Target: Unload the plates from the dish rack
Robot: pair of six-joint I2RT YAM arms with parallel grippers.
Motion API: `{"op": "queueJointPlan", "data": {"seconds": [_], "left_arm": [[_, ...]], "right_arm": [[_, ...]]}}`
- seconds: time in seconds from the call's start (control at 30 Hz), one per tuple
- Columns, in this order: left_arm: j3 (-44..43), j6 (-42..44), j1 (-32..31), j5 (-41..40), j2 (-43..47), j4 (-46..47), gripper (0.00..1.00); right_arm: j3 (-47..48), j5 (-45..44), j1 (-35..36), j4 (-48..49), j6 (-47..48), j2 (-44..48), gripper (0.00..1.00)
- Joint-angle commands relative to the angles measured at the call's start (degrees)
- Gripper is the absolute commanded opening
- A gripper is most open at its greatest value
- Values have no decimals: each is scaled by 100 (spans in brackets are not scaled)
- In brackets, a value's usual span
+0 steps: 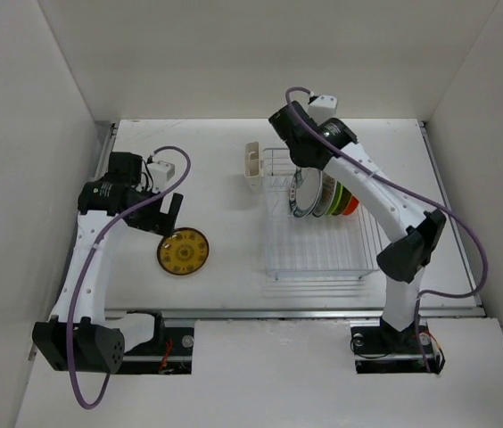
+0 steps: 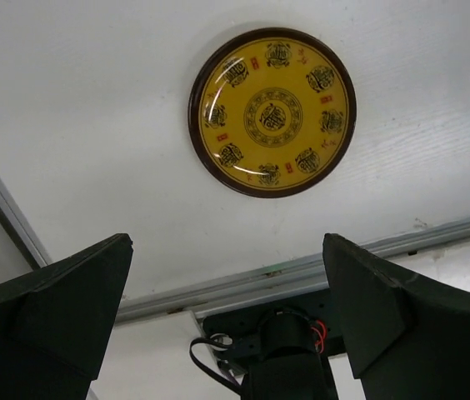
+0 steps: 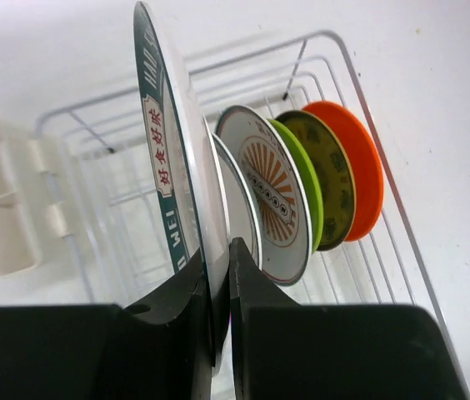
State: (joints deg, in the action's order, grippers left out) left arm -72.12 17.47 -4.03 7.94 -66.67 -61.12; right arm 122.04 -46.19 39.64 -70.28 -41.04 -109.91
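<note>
The yellow patterned plate (image 1: 183, 251) lies flat on the table; it also shows in the left wrist view (image 2: 272, 112). My left gripper (image 1: 169, 217) is open and empty just above it. The wire dish rack (image 1: 318, 234) holds several upright plates (image 1: 327, 193). My right gripper (image 3: 220, 279) is shut on the rim of the white plate with dark teal rim (image 3: 168, 158), held on edge over the rack. Behind it stand a white plate with orange centre (image 3: 272, 196), a lime green plate (image 3: 302, 179) and an orange plate (image 3: 356, 167).
A cream plastic cup (image 1: 252, 166) hangs on the rack's left side; it also shows in the right wrist view (image 3: 2, 208). White walls enclose the table on three sides. A metal rail (image 2: 302, 271) runs along the near table edge.
</note>
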Motion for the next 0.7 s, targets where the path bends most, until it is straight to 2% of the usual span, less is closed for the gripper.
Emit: {"op": "queueJointPlan", "data": {"seconds": [0.0, 0.03, 0.07, 0.1, 0.13, 0.17, 0.23, 0.27, 0.3, 0.33, 0.4, 0.47, 0.57, 0.67], "left_arm": [[-425, -297, -10, -92, 41, -13, 99], [-522, -297, -10, -39, 41, -14, 99], [-575, -358, -10, 14, 41, -75, 99], [-636, -411, -10, 153, -20, -75, 99], [-767, -412, -10, 250, -21, -145, 99], [-847, -412, -10, 382, -21, -233, 99], [-1057, -412, -10, 863, -21, -286, 99], [-1111, -412, -10, 1075, -21, -286, 99], [-1112, -412, -10, 1295, -21, -286, 99], [-1181, -359, -10, 1819, -21, -286, 99], [-1182, -298, -10, 2402, -21, -286, 99], [-1182, -245, -10, 3156, -21, -286, 99], [-1251, -61, -10, 3729, -239, -496, 99], [-1252, 177, -10, 3872, -293, -743, 99]], "right_arm": [[715, -646, 263, -583, -89, 724, 0], [577, -254, 325, -427, 42, 864, 0], [297, 151, 395, 341, 278, 1292, 0], [-97, 694, 396, 897, 898, 1566, 0], [-580, 1874, 396, 1485, 1148, 1865, 0], [-1690, 2443, 396, 2718, 1316, 2459, 0], [-2785, 3454, 396, 3937, 1607, 2964, 0], [-3687, 4425, 396, 4491, 1668, 3158, 0], [-4053, 4896, 396, 5463, 1669, 3377, 0], [-4544, 5779, 396, 5855, 1669, 3379, 0], [-4844, 6515, 396, 6837, 1669, 3354, 0], [-4979, 7060, 396, 7290, 1537, 3196, 0], [-4979, 7642, 396, 7765, 1380, 2827, 0], [-4979, 8011, 448, 8108, 1274, 2632, 0]]}}
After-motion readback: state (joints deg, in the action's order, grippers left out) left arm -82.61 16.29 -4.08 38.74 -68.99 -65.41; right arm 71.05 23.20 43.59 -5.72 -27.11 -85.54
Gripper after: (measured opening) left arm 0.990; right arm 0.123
